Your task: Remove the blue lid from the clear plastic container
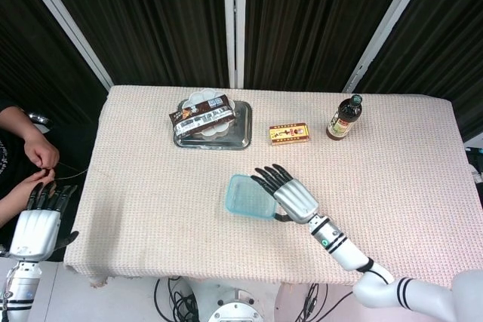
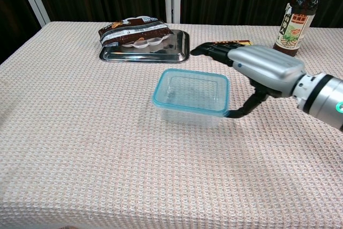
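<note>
Head view is showing the left robot hand (image 1: 36,230) hanging off the table's (image 1: 143,209) left edge, fingers spread and holding nothing, well apart from the work. Near the table's middle, the clear plastic container (image 2: 191,100) is sitting with its blue lid (image 2: 191,90) on, long axis running left to right. The right robot hand (image 2: 261,67) is reaching over the lid's right end, fingers extended wide, thumb touching the rim. Lid lying just left of it, this hand is plainly nearer.
</note>
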### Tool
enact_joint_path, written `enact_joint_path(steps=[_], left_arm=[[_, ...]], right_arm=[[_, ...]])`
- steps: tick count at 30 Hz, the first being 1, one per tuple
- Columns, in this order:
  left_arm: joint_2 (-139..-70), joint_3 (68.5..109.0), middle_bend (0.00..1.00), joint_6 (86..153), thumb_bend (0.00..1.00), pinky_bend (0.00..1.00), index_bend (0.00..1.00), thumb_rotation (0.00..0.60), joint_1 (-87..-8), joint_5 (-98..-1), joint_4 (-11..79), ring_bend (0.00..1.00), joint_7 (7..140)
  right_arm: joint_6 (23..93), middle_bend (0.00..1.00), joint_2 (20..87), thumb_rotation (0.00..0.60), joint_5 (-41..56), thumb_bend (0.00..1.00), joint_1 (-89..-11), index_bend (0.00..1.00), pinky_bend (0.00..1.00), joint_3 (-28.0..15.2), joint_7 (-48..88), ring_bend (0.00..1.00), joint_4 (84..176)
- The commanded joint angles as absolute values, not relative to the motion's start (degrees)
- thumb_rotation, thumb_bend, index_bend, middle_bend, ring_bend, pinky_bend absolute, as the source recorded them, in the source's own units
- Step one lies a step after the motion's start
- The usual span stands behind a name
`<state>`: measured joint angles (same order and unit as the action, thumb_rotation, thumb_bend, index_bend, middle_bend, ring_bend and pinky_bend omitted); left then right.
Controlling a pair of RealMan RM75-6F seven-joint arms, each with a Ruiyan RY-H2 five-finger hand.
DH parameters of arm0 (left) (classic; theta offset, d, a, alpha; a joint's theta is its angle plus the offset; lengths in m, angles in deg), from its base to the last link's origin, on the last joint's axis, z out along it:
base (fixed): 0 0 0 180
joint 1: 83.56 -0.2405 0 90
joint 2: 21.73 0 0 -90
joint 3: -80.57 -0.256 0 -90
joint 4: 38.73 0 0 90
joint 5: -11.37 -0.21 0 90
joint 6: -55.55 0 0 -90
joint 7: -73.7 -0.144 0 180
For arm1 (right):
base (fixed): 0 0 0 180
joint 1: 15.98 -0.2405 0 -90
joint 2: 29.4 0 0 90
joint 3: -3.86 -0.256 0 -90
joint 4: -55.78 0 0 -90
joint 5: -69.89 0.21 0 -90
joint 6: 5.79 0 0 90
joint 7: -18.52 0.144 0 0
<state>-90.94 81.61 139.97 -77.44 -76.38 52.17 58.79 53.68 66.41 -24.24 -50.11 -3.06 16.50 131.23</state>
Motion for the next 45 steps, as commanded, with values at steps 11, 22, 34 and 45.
enact_joint_path(steps=[11,22,34,45], left_arm=[[-91.3,83.9,0.16,122.6,0.00,0.07,0.15,0.600,-62.4,-82.0,56.3,0.04,59.0],[-102.2,90.0,0.04,97.0,0.00,0.05,0.01,0.600,-41.1,-77.0,50.9,0.00,59.8],[-110.7,93.6,0.00,87.8,0.00,0.04,0.00,0.600,-28.6,-69.3,44.4,0.00,53.1],[-108.0,93.0,0.00,79.0,0.00,0.04,0.00,0.600,-20.3,-52.5,44.7,0.00,49.6]], right_arm=[[58.1,0.00,61.3,0.600,-25.0,0.05,-50.5,0.00,0.00,-1.7,14.6,0.00,136.9],[71.4,0.01,45.2,0.600,-24.6,0.05,-40.8,0.00,0.00,0.1,12.0,0.00,150.6],[74.4,0.01,44.6,0.600,-25.4,0.06,-37.5,0.00,0.00,2.0,15.5,0.00,149.2],[74.6,0.01,45.1,0.600,-25.8,0.06,-36.6,0.00,0.00,2.6,17.4,0.00,147.3]])
